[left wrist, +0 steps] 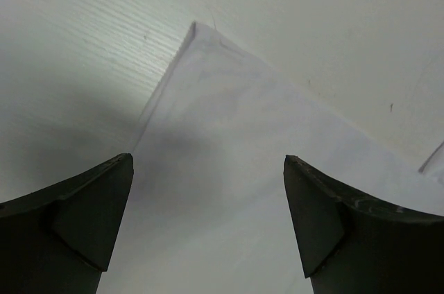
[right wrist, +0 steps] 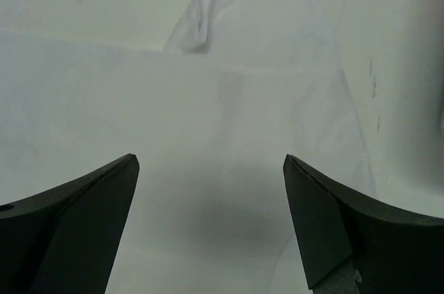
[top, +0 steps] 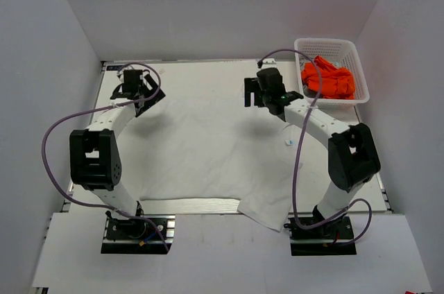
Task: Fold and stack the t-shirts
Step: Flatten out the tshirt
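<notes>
Top view: the white shirt (top: pixel 201 148) lies spread on the table (top: pixel 201 72). It reaches from under the left gripper (top: pixel 137 93) to under the right gripper (top: pixel 255 93), and one sleeve hangs over the near edge. The orange shirt (top: pixel 327 78) sits bunched in the basket (top: pixel 326 44), just right of the right gripper.

Left wrist: the left gripper (left wrist: pixel 208 218) stands wide apart and empty. A shirt (left wrist: pixel 229 148) corner lies flat between and ahead of its fingers (left wrist: pixel 76 225).

Right wrist: the right gripper (right wrist: pixel 208 218) is also wide apart and holds nothing. The white shirt (right wrist: pixel 208 120) is below it, with a rumpled fold ahead.
</notes>
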Controlling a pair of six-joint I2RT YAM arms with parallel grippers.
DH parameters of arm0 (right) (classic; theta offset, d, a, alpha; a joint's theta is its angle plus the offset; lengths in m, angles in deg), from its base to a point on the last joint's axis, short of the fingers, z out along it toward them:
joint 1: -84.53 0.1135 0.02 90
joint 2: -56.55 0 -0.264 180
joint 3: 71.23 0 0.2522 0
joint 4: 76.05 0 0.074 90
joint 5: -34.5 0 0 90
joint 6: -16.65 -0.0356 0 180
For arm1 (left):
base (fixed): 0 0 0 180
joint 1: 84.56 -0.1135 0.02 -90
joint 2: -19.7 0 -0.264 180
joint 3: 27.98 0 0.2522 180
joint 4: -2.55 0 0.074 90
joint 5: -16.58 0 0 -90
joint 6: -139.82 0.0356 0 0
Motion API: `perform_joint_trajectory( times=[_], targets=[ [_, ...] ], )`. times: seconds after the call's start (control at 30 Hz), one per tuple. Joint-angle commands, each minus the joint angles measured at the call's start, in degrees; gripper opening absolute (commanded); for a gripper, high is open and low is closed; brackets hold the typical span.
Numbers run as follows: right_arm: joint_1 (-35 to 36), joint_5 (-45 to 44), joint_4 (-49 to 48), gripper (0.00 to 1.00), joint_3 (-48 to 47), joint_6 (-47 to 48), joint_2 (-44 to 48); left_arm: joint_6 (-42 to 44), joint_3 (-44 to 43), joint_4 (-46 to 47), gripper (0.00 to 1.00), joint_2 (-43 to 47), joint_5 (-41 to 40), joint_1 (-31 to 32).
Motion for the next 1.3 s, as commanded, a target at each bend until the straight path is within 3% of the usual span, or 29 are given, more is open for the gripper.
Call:
perform_joint_trajectory(
  times=[0.0, 0.2, 0.5, 0.73, 0.97, 1.03, 1.13, 1.27],
  targets=[
    [-0.44, 4.37, 5.81, 0.90, 8.05, -9.11, 3.23, 2.26, 3.98, 2.45, 0.99, 1.39, 6.85, 1.51],
    [-2.03, 4.37, 6.69, 0.90, 16.95, -10.27, 4.83, 2.26, 3.04, 2.99, 0.99, -4.23, 8.35, 4.15],
    [-5.18, 8.68, 1.86, 0.90, 12.23, -5.79, -5.45, 0.95, -7.59, -5.62, 0.99, -18.28, 3.44, 2.75],
    [-7.21, 8.42, 2.73, 0.90, -3.83, -3.50, -18.53, 0.94, -21.30, -12.21, 0.99, -29.96, -0.26, 2.22],
    [-9.23, 11.93, 4.93, 0.90, -21.42, 0.00, -27.69, 1.47, -46.52, -19.15, 0.99, -42.01, -0.18, 0.99],
    [-9.15, 13.24, 5.54, 0.90, -25.98, 1.77, -28.31, 2.08, -51.53, -20.04, 0.99, -42.64, 0.61, 0.46],
    [-9.06, 14.65, 6.16, 0.90, -28.03, 3.44, -27.88, 4.10, -52.08, -19.25, 0.99, -39.77, 2.55, 0.46],
    [-8.36, 15.18, 2.48, 0.90, -21.28, 4.50, -19.63, 4.11, -46.92, -18.64, 0.99, -30.39, 2.03, 0.46]
  ],
)
